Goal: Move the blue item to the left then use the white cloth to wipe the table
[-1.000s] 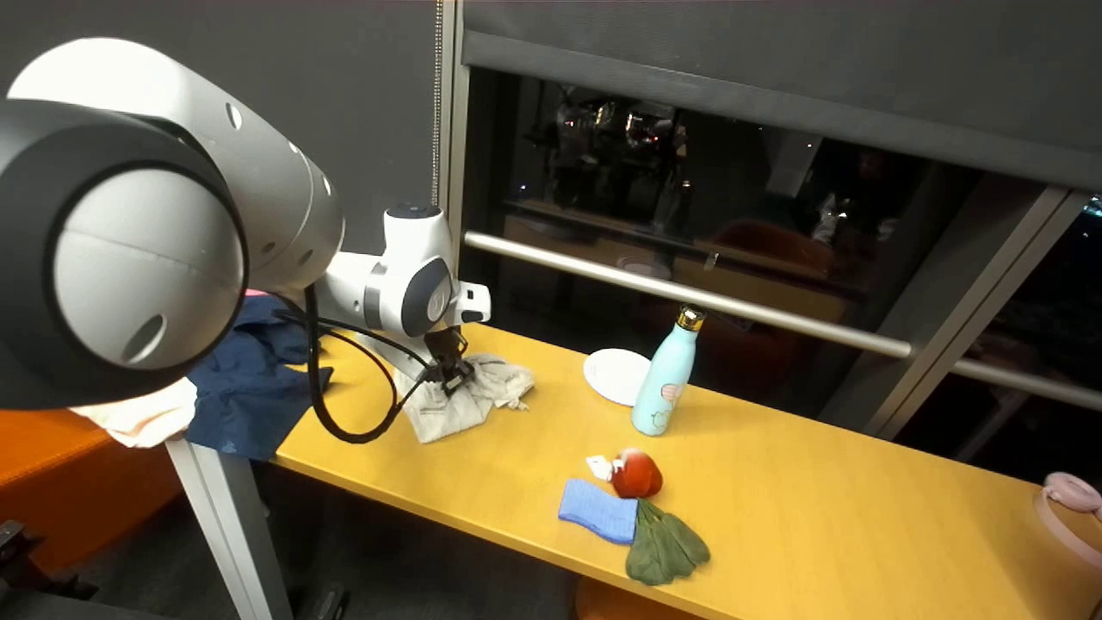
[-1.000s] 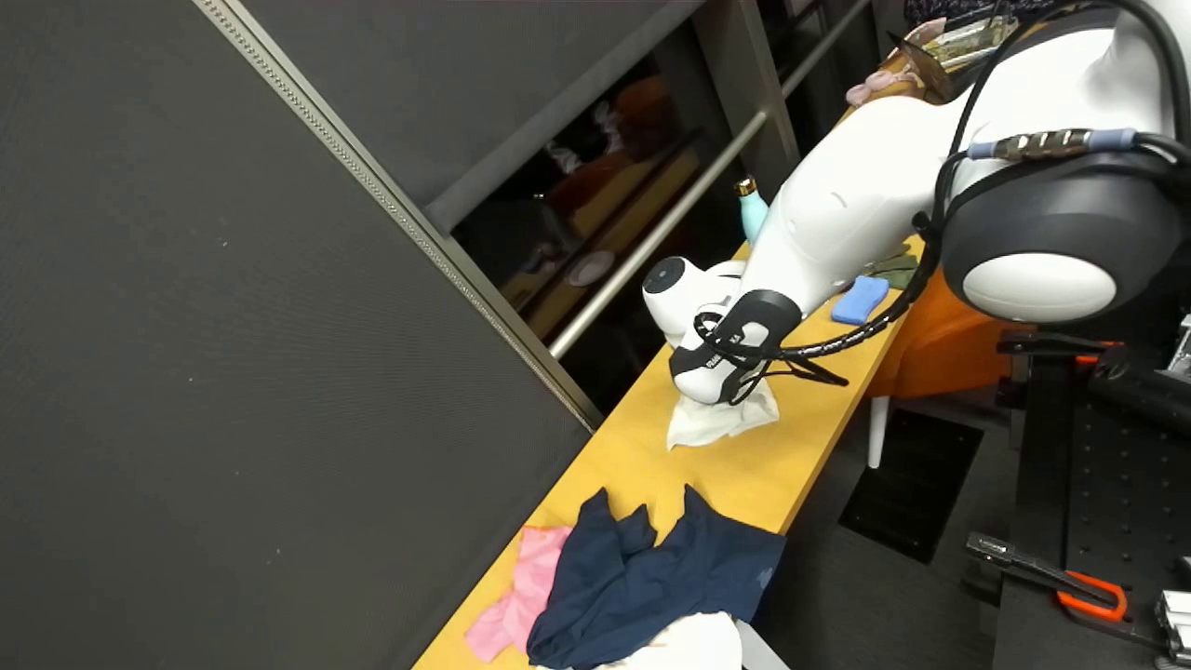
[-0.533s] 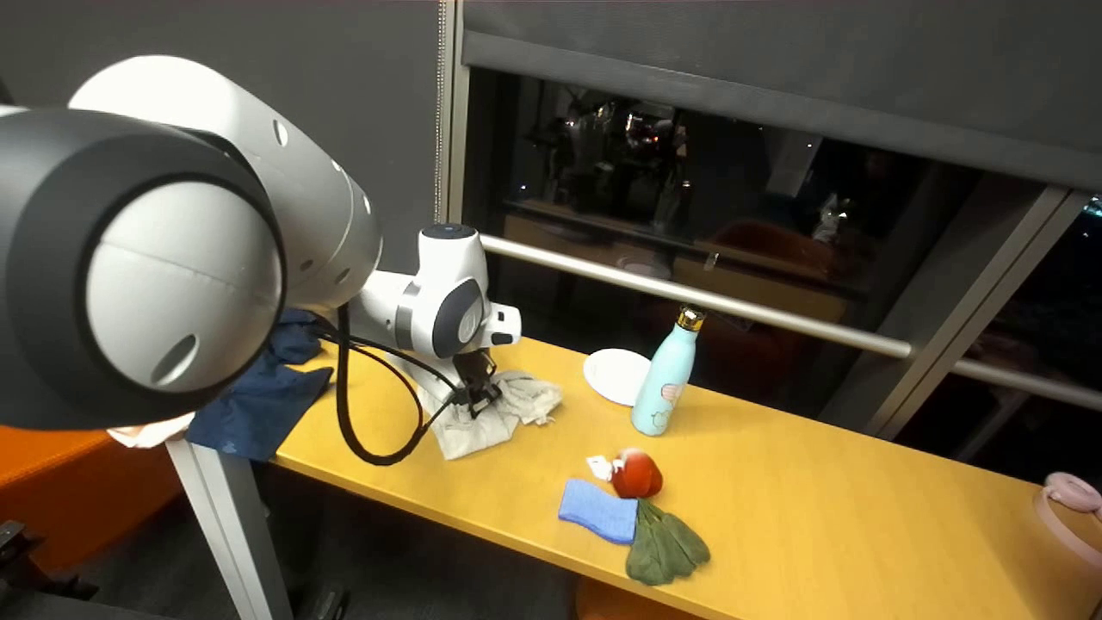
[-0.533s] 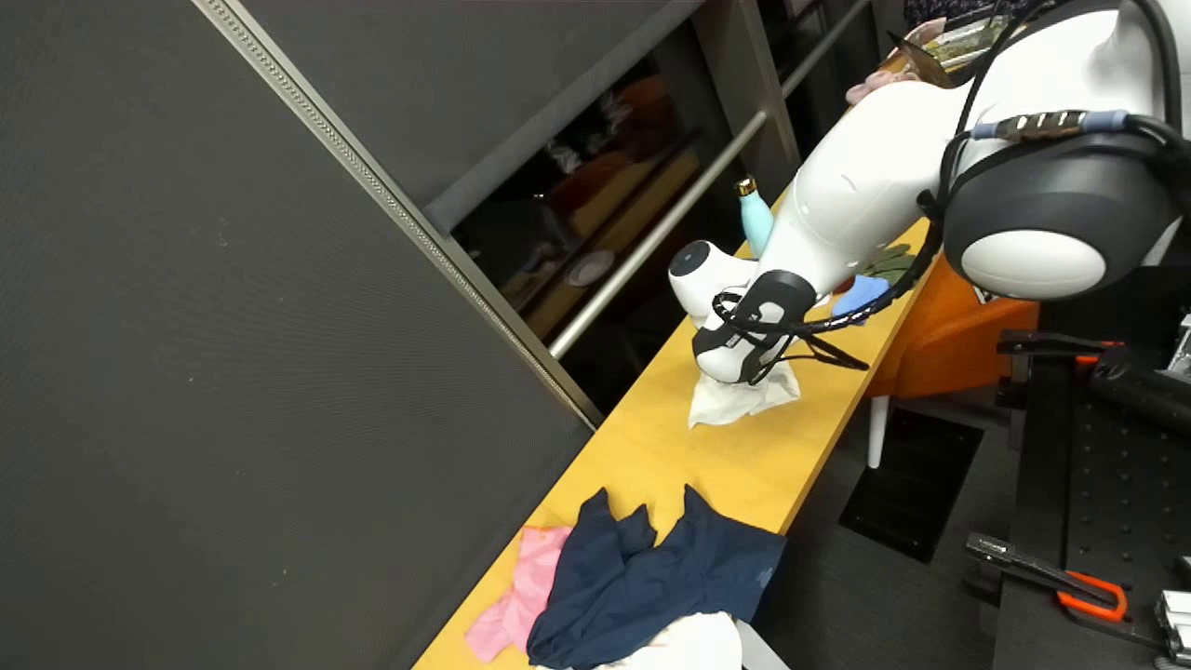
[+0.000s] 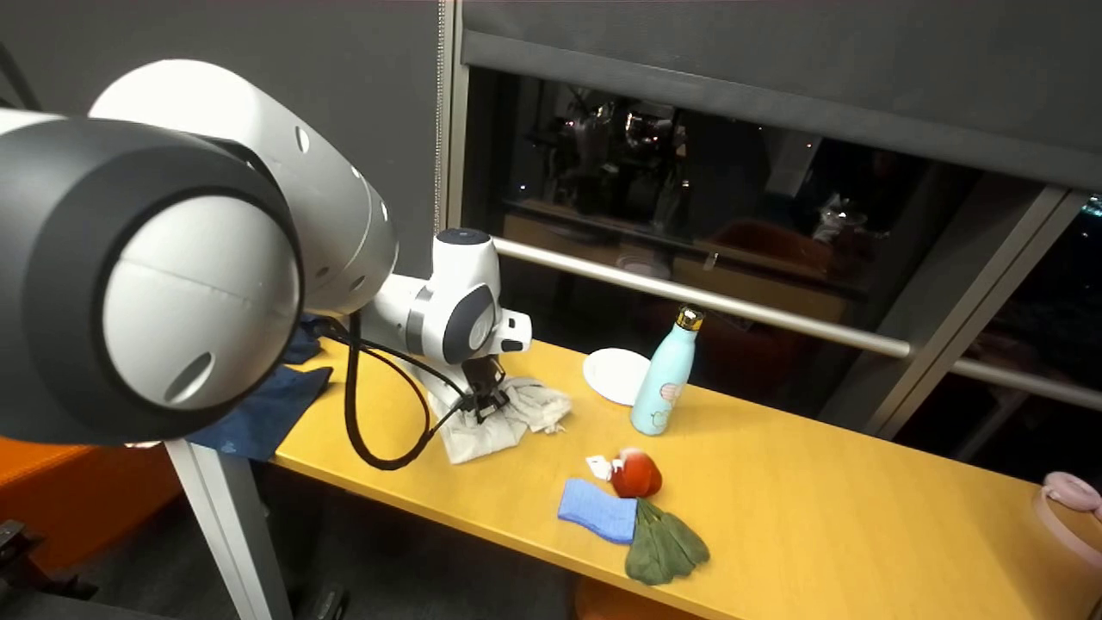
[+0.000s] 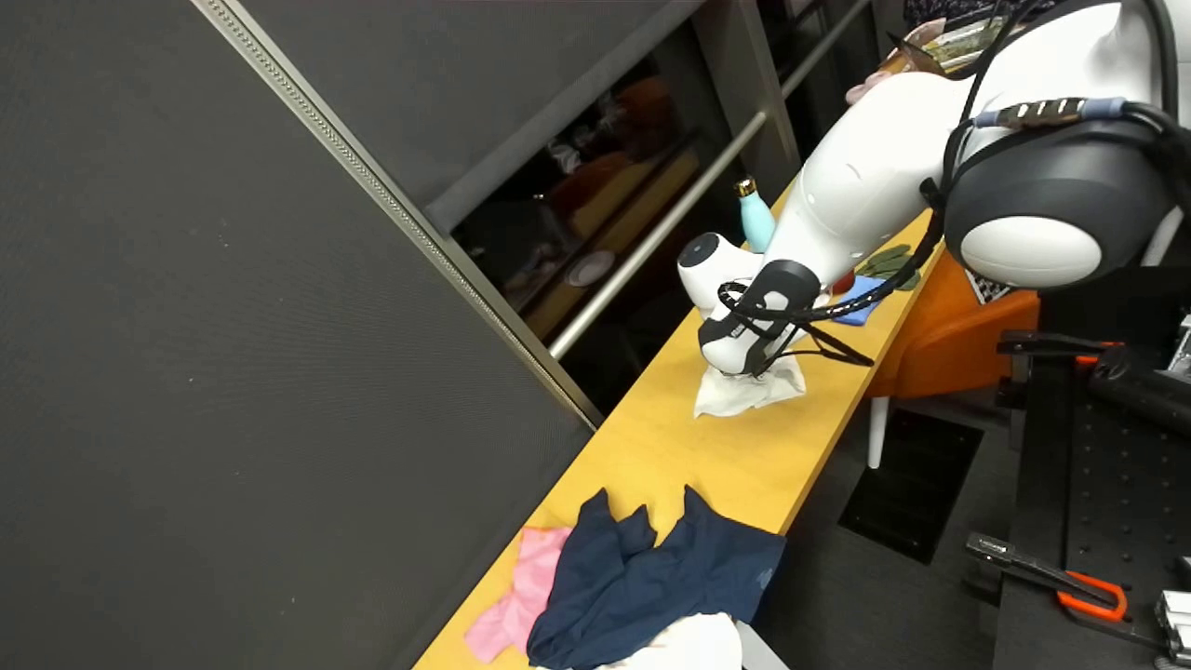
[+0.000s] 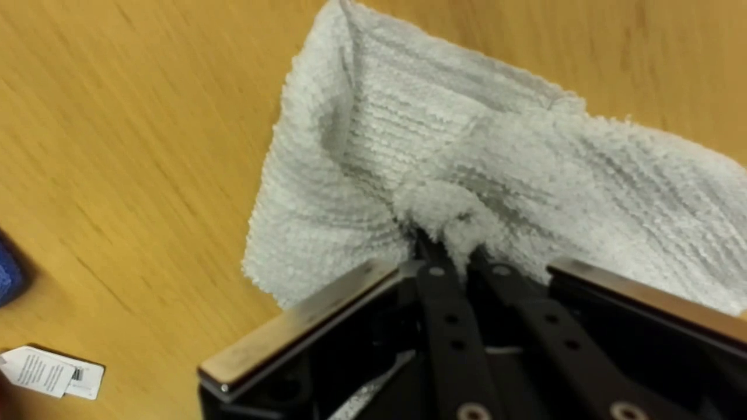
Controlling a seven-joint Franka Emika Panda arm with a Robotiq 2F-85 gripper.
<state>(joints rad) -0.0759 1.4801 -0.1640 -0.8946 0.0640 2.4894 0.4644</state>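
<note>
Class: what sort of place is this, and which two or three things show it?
Probably a lab or office, though I can't say which: a black perforated worktop, an orange chair and a dark window blind suggest it.

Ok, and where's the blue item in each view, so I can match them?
In an exterior view: the blue item, lower middle.
In an exterior view: the blue item, right of centre, partly hidden.
Wrist view: the blue item, at the left edge, cut off.
Shared landmark: the white cloth, in all three.
</note>
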